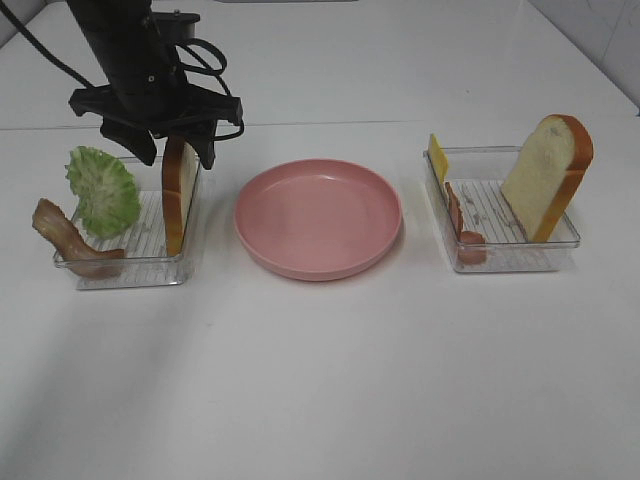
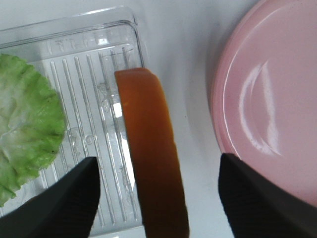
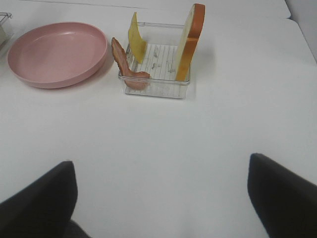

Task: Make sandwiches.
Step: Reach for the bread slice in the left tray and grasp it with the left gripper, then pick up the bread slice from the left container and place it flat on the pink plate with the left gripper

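My left gripper [image 1: 180, 150] is open and hangs over the left clear tray [image 1: 125, 272]. Its fingers stand on either side of an upright bread slice [image 1: 180, 195] without touching it. In the left wrist view the gripper [image 2: 161, 198] straddles the orange-brown crust of the bread [image 2: 151, 163]. A green lettuce leaf [image 1: 103, 190] and a bacon strip [image 1: 70, 240] lean in the same tray. The right tray [image 1: 515, 260] holds a second bread slice [image 1: 548, 175], yellow cheese [image 1: 437, 157] and bacon [image 1: 460, 225]. My right gripper [image 3: 163, 208] is open and empty, well back from that tray [image 3: 156, 91].
A round pink plate [image 1: 318, 218] sits empty between the two trays on the white table. It also shows in the left wrist view [image 2: 267, 99] and in the right wrist view [image 3: 57, 52]. The lettuce [image 2: 25, 129] lies beside the left fingers.
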